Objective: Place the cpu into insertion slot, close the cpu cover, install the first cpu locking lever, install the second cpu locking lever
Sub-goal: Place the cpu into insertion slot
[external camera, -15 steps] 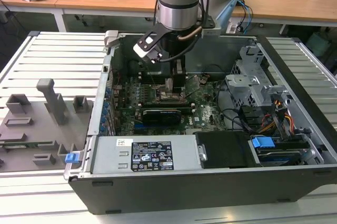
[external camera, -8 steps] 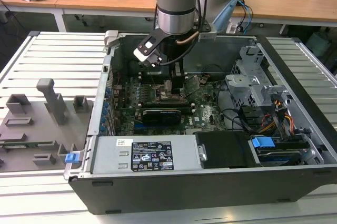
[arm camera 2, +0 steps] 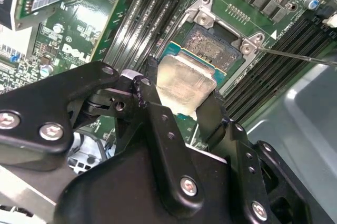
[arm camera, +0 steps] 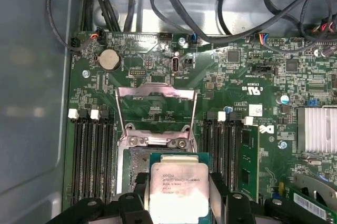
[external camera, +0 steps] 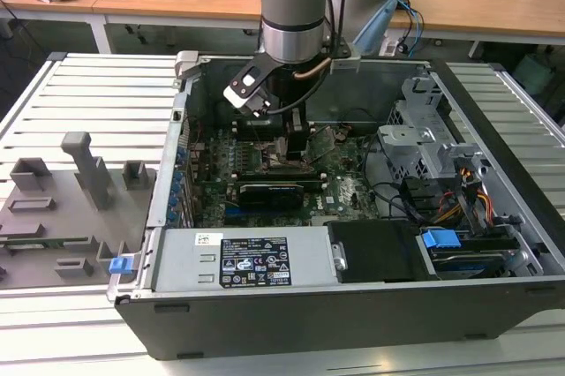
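The fingers (arm camera 2: 209,116) clamp the cpu (arm camera: 179,190) level, seemingly just above the insertion slot (arm camera: 132,166), whose cpu cover (arm camera: 156,92) stands raised to leave it open.

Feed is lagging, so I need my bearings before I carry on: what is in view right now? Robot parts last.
cpu: one, silver-beige top, in the gripper at the insertion slot's edge
insertion slot: one, dark centre, uncovered, on the motherboard
cpu cover: one, silver frame, tipped up open
motherboard: one, green, inside the case
memory slots: several, black, both sides of the slot
coin battery: one, silver, on the motherboard
power supply: one, grey, inside the case
case: one, dark grey, open
fixture tray: one, grey, to the exterior view's left of the case
gripper: one, black, shut on the cpu
arm: one, grey, above the case
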Motion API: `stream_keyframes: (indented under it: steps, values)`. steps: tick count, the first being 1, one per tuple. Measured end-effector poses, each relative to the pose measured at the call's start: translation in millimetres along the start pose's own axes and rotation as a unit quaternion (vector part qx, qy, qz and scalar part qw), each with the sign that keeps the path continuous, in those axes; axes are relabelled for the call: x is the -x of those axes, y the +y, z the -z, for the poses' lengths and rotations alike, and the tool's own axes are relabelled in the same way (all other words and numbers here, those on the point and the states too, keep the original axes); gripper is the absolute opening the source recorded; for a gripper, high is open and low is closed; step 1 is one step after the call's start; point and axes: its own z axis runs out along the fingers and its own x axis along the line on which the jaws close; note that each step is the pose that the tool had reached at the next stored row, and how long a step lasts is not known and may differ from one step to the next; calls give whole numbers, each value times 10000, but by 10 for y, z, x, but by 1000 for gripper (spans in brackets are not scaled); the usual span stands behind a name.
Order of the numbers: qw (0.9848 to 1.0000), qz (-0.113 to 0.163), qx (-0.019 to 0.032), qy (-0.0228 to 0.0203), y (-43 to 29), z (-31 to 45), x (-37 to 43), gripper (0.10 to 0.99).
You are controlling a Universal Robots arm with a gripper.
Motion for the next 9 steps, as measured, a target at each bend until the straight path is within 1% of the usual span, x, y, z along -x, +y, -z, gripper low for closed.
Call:
stream_keyframes:
  steps: [7,9]
  values:
    - [10000,1,0,-1,-40,-65,-70,537]
    - [10000,0,0,-1,-60,-96,-101,537]
